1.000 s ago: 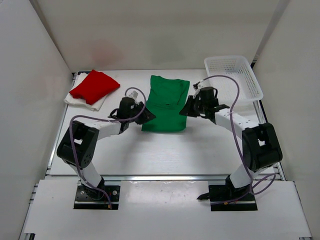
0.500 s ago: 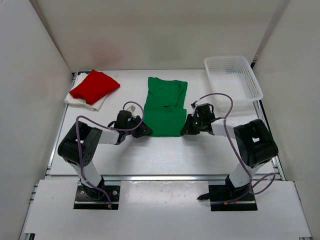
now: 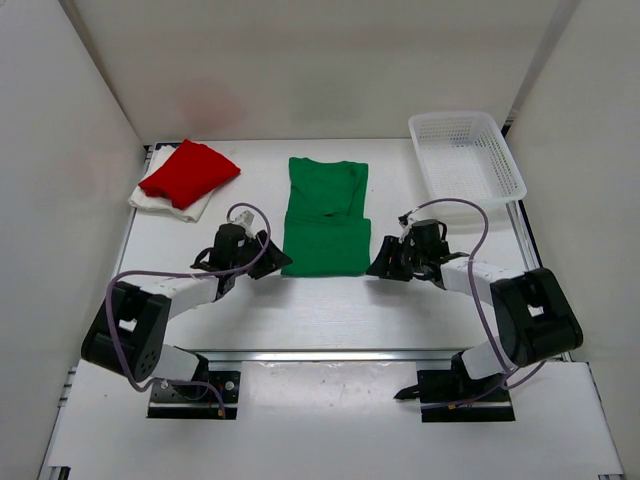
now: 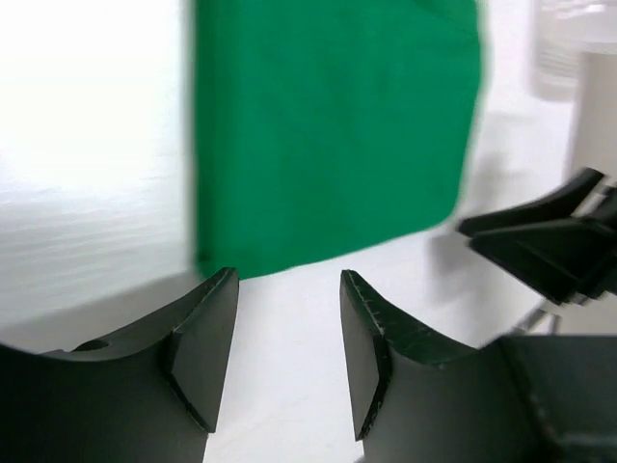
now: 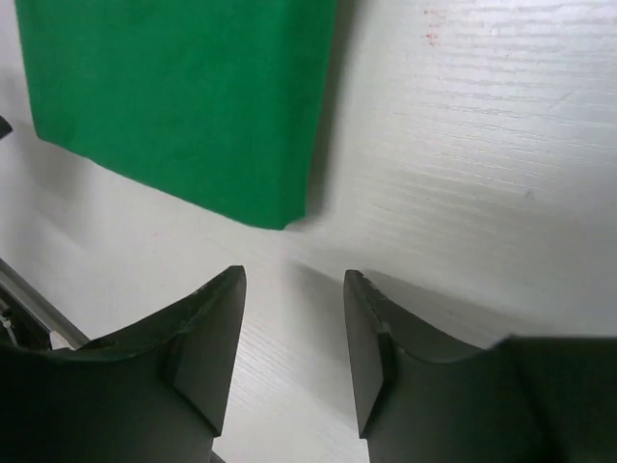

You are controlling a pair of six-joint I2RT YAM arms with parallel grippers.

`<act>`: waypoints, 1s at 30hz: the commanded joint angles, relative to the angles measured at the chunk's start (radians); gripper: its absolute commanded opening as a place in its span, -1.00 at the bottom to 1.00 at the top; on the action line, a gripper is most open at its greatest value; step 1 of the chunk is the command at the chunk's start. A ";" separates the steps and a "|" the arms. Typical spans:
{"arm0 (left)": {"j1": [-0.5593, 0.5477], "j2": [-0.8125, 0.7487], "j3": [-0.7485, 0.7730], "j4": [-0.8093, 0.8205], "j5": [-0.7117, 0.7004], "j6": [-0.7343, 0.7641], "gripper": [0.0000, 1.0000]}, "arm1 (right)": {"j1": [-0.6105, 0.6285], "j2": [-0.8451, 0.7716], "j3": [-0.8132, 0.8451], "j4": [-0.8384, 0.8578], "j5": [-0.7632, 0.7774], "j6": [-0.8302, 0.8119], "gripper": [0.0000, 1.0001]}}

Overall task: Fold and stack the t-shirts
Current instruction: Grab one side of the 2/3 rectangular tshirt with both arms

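Flanking the green t-shirt's [image 3: 325, 225] near corners, left fingers [image 4: 201, 352] and right fingers [image 5: 206, 340] hang spread.

1. The green shirt [image 3: 325, 215] lies mid-table, and bare table [image 3: 320, 300] runs along its near edge.
2. The left gripper [image 3: 283, 266] and the right gripper [image 3: 374, 268] flank the shirt's near corners, each just beside the cloth, jaws apart with nothing between them.
3. Far left, the red shirt [image 3: 188, 170] lies on the white shirt [image 3: 202, 208] and blocks that corner.
4. Far right, the mesh basket [image 3: 510, 172] fills its corner.
5. Open lanes run on both sides of the green shirt.
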 commanded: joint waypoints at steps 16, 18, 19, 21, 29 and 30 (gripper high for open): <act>-0.010 0.208 0.032 0.012 -0.025 -0.004 -0.78 | 0.008 0.228 0.113 0.157 -0.106 0.052 -0.99; -0.021 0.175 0.034 -0.038 -0.040 0.015 -1.00 | 0.017 0.188 0.094 0.145 -0.096 0.053 -1.00; -0.033 0.146 0.035 -0.056 -0.047 0.021 -1.00 | 0.020 0.154 0.073 0.134 -0.086 0.058 -0.99; -0.037 0.093 0.008 -0.093 -0.027 0.019 -1.00 | 0.045 0.087 0.018 0.131 -0.074 0.069 -0.99; -0.122 -0.339 -0.208 -0.437 -0.050 0.082 -1.00 | 0.294 -0.321 -0.281 -0.069 0.125 0.216 -1.00; -0.143 -0.376 -0.212 -0.489 -0.048 0.072 -1.00 | 0.359 -0.355 -0.294 -0.126 0.156 0.231 -1.00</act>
